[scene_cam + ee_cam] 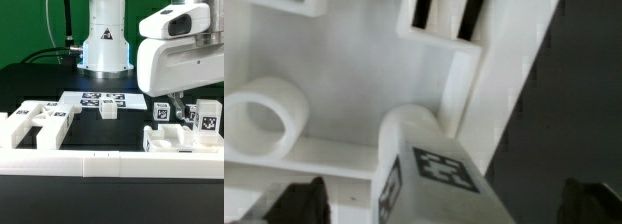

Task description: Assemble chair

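Arm (185,55) reaching down — jaws spread wide apart

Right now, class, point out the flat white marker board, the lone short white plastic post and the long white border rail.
Marker board (90,98): exterior view, top face.
Post (108,111): exterior view, front face.
Border rail (90,161): exterior view, top face.

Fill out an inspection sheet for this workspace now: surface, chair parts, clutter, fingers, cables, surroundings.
Surface: black table; marker board lies flat mid-table; white border rail runs along the near edge.
Job's things: slotted panel at the exterior view's left; short post beside the marker board; right-hand pieces sit under the arm.
Clutter: nothing seen.
Grippers: gripper open; fingers stand either side of a tagged post, not closed on it.
Cables: black cables hang behind the robot base.
Surroundings: green backdrop.
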Controlling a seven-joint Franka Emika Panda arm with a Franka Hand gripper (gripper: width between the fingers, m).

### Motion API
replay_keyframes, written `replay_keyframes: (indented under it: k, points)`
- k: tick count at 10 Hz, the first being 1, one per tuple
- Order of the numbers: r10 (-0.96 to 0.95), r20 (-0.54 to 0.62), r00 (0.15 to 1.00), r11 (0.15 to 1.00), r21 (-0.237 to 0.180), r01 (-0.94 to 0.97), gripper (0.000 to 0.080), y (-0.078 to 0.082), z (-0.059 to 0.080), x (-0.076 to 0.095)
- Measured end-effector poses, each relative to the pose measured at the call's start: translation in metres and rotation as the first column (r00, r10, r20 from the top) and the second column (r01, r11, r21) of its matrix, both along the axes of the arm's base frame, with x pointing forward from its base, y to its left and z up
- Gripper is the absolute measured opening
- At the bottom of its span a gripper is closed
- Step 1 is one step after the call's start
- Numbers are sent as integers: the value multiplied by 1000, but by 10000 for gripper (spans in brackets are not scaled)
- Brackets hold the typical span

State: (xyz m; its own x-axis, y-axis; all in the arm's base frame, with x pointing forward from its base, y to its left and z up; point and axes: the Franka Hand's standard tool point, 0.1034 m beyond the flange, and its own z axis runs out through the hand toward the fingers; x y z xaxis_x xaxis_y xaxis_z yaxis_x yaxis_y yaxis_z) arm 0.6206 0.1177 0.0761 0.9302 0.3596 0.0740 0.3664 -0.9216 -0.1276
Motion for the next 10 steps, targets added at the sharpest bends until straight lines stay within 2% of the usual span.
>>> replay_keyframes:
  k: [4, 6, 9, 10]
  points:
    - [384, 47, 922, 922, -78, -380, 649, -1, 4, 6]
    - [546, 59, 836, 835, -114, -538, 649, -5, 3, 8]
    - [675, 50, 736, 734, -147, -663, 649, 0, 4, 8]
    - [749, 39, 662, 657, -172, -734, 649, 2, 6, 10]
